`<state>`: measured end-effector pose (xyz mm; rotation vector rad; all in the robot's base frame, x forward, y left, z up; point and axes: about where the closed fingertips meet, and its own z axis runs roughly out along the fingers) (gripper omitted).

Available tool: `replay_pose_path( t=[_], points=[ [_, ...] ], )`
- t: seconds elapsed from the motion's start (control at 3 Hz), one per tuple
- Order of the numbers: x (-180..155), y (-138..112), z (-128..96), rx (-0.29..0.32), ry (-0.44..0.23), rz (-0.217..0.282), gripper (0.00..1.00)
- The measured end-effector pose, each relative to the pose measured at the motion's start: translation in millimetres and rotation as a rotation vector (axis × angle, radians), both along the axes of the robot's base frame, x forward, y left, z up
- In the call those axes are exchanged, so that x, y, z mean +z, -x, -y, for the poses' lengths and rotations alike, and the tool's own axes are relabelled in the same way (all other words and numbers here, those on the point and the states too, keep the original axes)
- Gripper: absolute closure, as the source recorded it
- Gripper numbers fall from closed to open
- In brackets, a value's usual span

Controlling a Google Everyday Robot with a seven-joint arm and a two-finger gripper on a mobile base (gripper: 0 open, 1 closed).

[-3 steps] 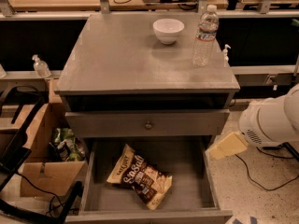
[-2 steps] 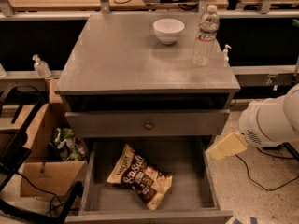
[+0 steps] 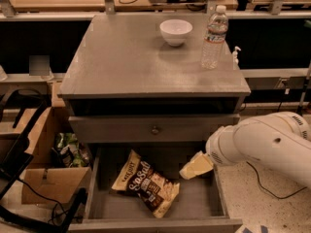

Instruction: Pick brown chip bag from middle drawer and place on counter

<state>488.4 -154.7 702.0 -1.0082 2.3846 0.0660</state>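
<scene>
The brown chip bag (image 3: 146,182) lies flat and slanted on the floor of the open middle drawer (image 3: 197,200), left of centre. The drawer is pulled out below the cabinet. My gripper (image 3: 196,166), cream-coloured at the end of the white arm (image 3: 262,142), hangs over the drawer's right part. It is just right of the bag's upper corner and not touching it. The grey counter (image 3: 131,62) is the cabinet top above.
A white bowl (image 3: 176,31) and a water bottle (image 3: 214,37) stand at the counter's back right. A closed drawer front with a knob (image 3: 155,129) sits above the open drawer. A cardboard box (image 3: 46,183) and a green bag (image 3: 68,149) are on the floor at left.
My gripper and arm have moved left and down, from beside the drawer's right wall to over the drawer, near the bag. The bag has not moved.
</scene>
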Motion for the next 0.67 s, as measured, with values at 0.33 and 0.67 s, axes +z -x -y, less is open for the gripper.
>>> replay_pose_path(
  t=[0.33,0.67],
  points=[
    [-42.5,-10.9,-22.9,0.003,-0.045,-0.026,0.00],
    [-87.2,-18.5,-41.5,0.002,-0.112,-0.070,0.00]
  ],
)
